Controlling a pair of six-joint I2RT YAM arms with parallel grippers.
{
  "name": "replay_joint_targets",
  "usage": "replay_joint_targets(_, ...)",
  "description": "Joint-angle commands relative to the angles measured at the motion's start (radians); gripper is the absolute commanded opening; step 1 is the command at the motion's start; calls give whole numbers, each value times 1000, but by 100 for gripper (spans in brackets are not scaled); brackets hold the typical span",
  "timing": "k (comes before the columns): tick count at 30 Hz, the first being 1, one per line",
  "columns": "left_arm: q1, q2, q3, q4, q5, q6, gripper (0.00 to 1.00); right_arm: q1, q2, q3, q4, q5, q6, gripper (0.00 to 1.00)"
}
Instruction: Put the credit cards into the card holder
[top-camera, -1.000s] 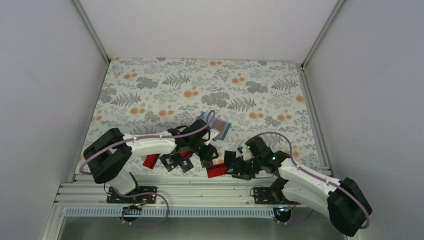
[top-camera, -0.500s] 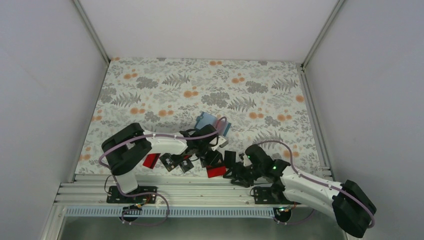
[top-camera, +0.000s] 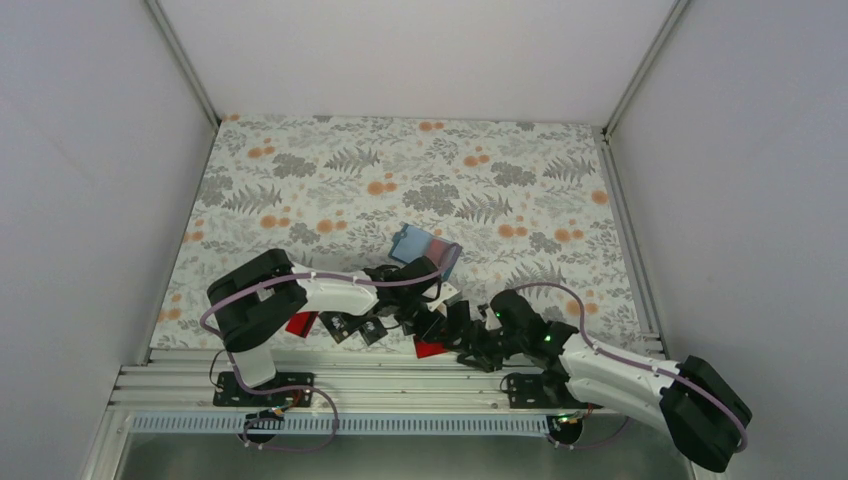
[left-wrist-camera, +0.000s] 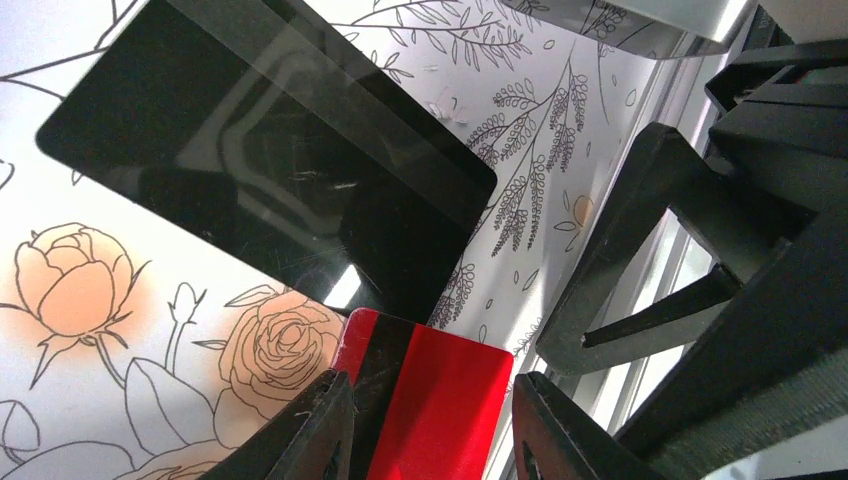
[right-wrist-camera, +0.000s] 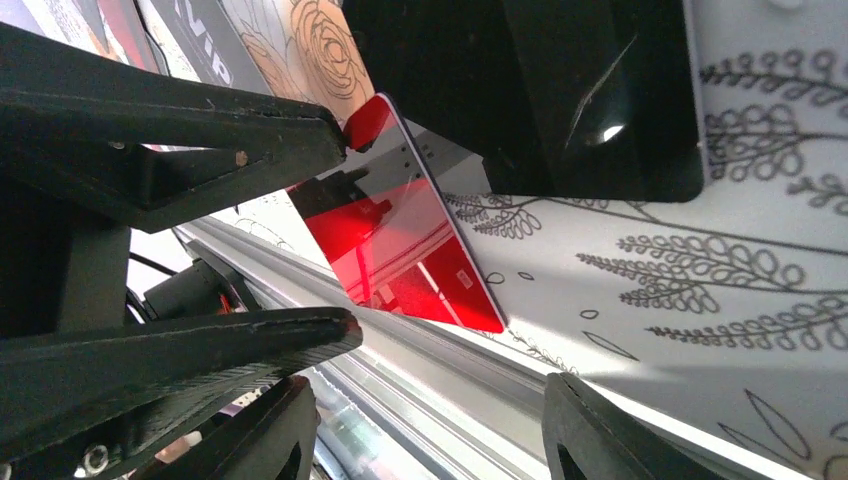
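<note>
Evidently mid-pickup: the left gripper (left-wrist-camera: 430, 390) clamps a thin red plastic card (left-wrist-camera: 425, 410) at the near edge of the bench (top-camera: 300, 170), and the right gripper (right-wrist-camera: 430, 395) gapes beside it. Next, I judge, it must be carried to the teal folding card holder (top-camera: 425, 244) — well beyond.

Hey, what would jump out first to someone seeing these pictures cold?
One red card at the near edge of the table, tilted up between the fingers of the left gripper, with the right gripper open close by. Farther back lies the teal wallet.
</note>
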Motion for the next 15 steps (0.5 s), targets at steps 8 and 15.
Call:
replay_joint_targets(8,-20,-17,-35,90,99,-23,41,11,17,-35,97,16,24,57)
replay_joint_targets(15,-19,-34,-42,121,165,-41,41,14,29,-41,111,11,24,56)
